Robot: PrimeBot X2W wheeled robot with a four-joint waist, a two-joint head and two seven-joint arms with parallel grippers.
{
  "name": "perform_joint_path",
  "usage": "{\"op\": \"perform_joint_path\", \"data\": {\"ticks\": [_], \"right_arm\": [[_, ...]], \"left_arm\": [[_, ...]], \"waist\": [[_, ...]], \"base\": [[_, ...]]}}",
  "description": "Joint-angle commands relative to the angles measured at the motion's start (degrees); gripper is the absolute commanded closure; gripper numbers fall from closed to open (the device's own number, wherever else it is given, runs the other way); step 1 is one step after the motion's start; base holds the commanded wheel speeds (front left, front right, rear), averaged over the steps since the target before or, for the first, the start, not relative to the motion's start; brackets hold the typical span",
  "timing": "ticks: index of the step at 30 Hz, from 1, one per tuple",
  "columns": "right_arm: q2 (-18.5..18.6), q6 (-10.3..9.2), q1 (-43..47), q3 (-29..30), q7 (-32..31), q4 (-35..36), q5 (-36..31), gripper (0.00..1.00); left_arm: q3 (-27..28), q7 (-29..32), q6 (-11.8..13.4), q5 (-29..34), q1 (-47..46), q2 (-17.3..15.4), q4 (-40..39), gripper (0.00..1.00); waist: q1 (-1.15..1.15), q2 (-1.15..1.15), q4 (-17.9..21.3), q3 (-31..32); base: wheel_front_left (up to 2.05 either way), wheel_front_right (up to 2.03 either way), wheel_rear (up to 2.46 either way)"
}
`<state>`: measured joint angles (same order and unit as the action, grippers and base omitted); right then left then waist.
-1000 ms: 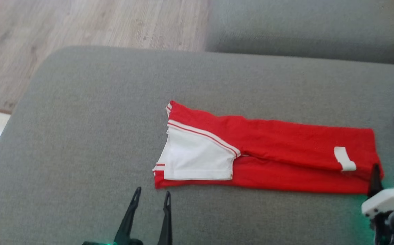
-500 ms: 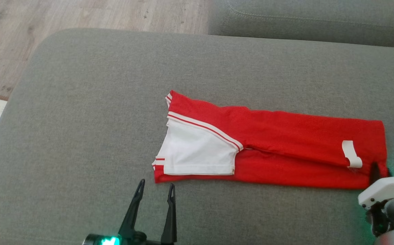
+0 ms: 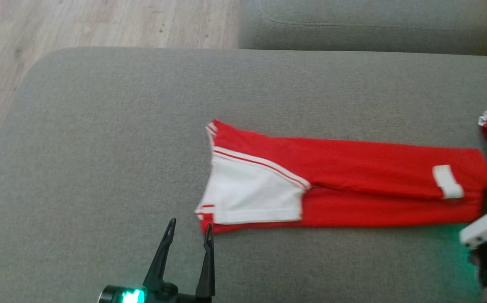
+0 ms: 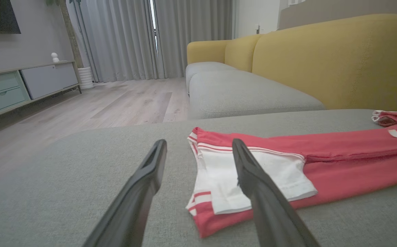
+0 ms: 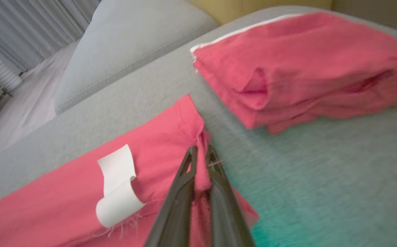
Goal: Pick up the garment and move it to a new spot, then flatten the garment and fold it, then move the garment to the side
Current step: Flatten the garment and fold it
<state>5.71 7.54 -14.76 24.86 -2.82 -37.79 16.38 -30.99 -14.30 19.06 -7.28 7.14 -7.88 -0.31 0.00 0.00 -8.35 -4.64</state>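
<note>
The garment [image 3: 353, 185], a long red strip with a white sleeve panel, lies flat across the middle of the seat cushion [image 3: 121, 126] and runs toward the cushion's right end.

My left hand [image 3: 190, 224] is released. It sits low over the cushion's near side, with one finger at the garment's left corner and the other on bare cushion. My right hand [image 5: 202, 151] is clenched on the hem at the strip's right end.

Risks as I judge them:
- The left hand may close on the top layer only, or miss the corner, so the fold opens.
- The right hand's thin pinch may slip.
- A rightward pull may knock the folded pile [image 5: 304, 68] at the cushion's right edge.

Count: one garment, one pile, one white label [image 5: 116, 185], two hands.
</note>
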Motion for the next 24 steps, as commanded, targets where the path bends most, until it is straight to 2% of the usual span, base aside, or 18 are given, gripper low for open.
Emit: {"op": "perform_joint_path", "data": {"ticks": [1, 4, 7, 14, 17, 18, 24], "right_arm": [[2.1, -0.05, -0.2, -0.7, -0.5, 3.2, 1.6, 1.00], [2.5, -0.05, 0.4, -1.3, -2.6, 7.7, 6.3, 1.00], [1.0, -0.05, 1.0, -3.5, -5.9, 13.5, 12.6, 1.00], [-2.1, -0.05, 3.0, -12.9, -11.3, 25.6, 20.4, 1.00], [-2.7, -0.05, 2.9, -18.3, -12.1, 27.5, 22.4, 1.00], [-2.8, -0.05, 2.5, -22.3, -12.1, 27.6, 24.1, 1.00], [-2.8, -0.05, 1.0, -34.6, -10.4, 25.8, 28.1, 1.00]], "left_arm": [[2.3, -0.7, -0.2, 0.6, -1.3, 0.8, -1.6, 0.00], [2.6, -0.7, -0.6, 0.9, -1.2, 1.0, -1.4, 0.00], [3.0, -0.7, -1.0, 1.1, -1.1, 1.2, -1.2, 0.00], [3.2, -0.7, -2.3, 1.5, -1.2, 1.7, -0.3, 0.00], [3.1, -0.7, -3.0, 1.7, -1.5, 1.9, 0.2, 0.00], [3.0, -0.7, -3.5, 1.8, -1.8, 2.0, 0.5, 0.00], [2.6, -0.7, -4.5, 2.1, -2.7, 2.6, 1.2, 0.00]], "waist": [[0.00, 0.00, 0.4, 0.2], [0.00, 0.00, 0.7, 0.4], [0.00, 0.00, 0.9, 0.7], [0.00, 0.00, 0.0, 1.8], [0.00, 0.00, -0.9, 2.3], [0.00, 0.00, -1.9, 2.7], [0.00, 0.00, -5.1, 2.6]], "base": [[0.00, 0.00, 0.00], [0.00, 0.00, 0.00], [0.00, 0.00, 0.00], [0.00, 0.00, 0.00], [0.00, 0.00, 0.00], [0.00, 0.00, 0.00], [0.00, 0.00, 0.00]]}}
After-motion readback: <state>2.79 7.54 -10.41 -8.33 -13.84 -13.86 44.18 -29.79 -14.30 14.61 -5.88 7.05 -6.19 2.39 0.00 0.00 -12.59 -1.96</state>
